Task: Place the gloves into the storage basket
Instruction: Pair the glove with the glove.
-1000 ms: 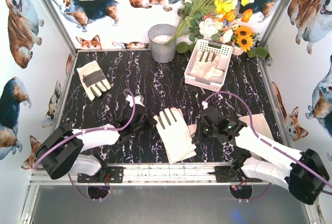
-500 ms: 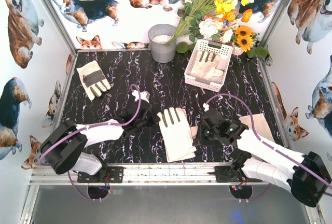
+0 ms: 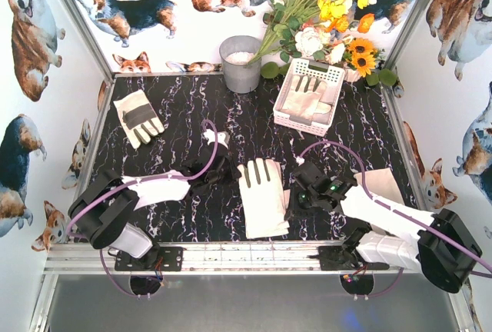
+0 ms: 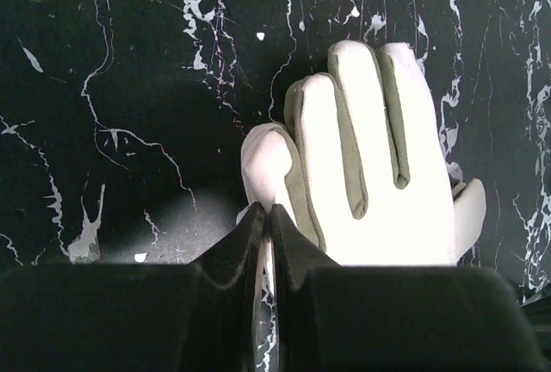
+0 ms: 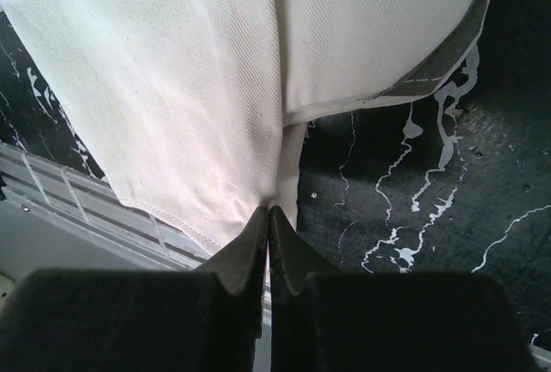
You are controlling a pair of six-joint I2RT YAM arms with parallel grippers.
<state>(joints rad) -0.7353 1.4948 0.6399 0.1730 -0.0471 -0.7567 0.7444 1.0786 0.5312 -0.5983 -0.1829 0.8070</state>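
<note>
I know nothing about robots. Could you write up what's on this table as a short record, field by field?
Basket: storage basket, far right, holding a basket glove
Centre glove: centre glove between the two arms
Loose glove: far-left glove, untouched
Left gripper: left gripper, jaws shut on the centre glove's edge
Right gripper: right gripper, jaws shut on its opposite edge
Other: grey bucket, flowers
</note>
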